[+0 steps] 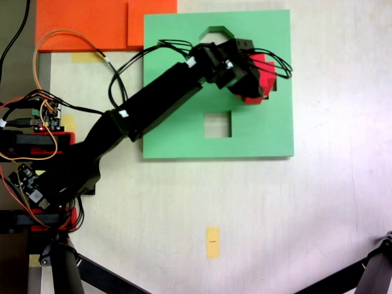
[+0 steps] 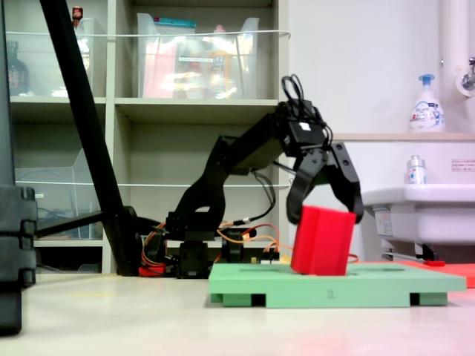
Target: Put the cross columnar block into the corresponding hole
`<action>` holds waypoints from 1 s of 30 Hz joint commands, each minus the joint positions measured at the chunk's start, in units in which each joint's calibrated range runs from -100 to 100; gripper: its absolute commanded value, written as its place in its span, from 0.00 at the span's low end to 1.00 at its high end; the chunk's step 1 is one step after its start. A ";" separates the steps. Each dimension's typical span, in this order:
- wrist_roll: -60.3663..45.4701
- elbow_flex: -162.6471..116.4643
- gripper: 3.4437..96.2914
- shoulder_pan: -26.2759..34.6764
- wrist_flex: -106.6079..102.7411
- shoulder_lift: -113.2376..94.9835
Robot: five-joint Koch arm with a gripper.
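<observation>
A pale grey-green open shelving unit (image 2: 185, 104) is standing against the back in the second exterior view, holding clear plastic storage bins (image 2: 197, 63). To the shelving's right, a plain white wall (image 2: 356, 67) is rising above a white ceramic sink (image 2: 419, 204), where a white pump bottle (image 2: 426, 104) is sitting on the ledge.

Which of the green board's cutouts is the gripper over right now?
The cutout near the green foam board's right edge in the first exterior view, hidden under the black gripper and red foam block. The square cutout lies uncovered, and the octagonal cutout is partly covered by the arm.
</observation>
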 commanded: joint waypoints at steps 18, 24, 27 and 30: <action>-0.44 3.73 0.43 1.22 9.33 -13.72; -0.78 3.63 0.43 1.22 9.53 -11.63; -0.88 3.63 0.43 0.63 9.33 -10.79; -1.86 3.63 0.43 -0.29 9.24 -10.79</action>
